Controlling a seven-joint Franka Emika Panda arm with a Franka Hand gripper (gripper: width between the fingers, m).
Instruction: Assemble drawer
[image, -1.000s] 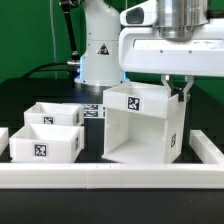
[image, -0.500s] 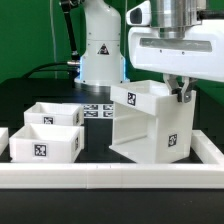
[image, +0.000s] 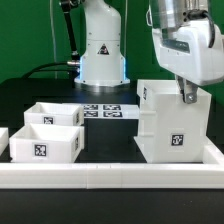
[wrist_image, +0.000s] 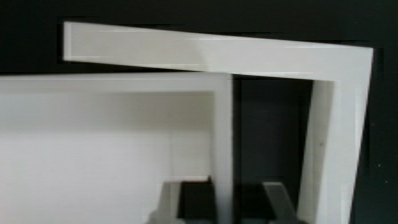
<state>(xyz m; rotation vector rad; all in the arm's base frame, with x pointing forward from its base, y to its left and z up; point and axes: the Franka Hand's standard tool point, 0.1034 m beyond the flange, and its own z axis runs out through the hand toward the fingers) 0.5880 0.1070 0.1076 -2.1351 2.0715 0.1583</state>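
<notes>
The large white hollow shell (image: 168, 122) of the drawer stands upright on the black table at the exterior view's right, with tags on its faces. My gripper (image: 187, 94) comes down from above and is shut on the shell's top wall near its right side. In the wrist view the shell (wrist_image: 160, 120) fills the lower left of the frame and one thin white wall runs between my dark fingers (wrist_image: 185, 203), with the gripper (wrist_image: 230, 206) closed on it. Two smaller white trays (image: 55, 114) (image: 45, 143) stand on the exterior view's left, one behind the other.
The marker board (image: 104, 111) lies flat behind the trays, in front of the robot's base (image: 100, 55). A long low white rail (image: 110, 176) runs along the table's front edge, and another rail piece (image: 213, 147) stands at the right.
The shell has turned in my grip and shifted toward the exterior view's right; its open side, which faced the camera, now faces left. The trays have not moved.
</notes>
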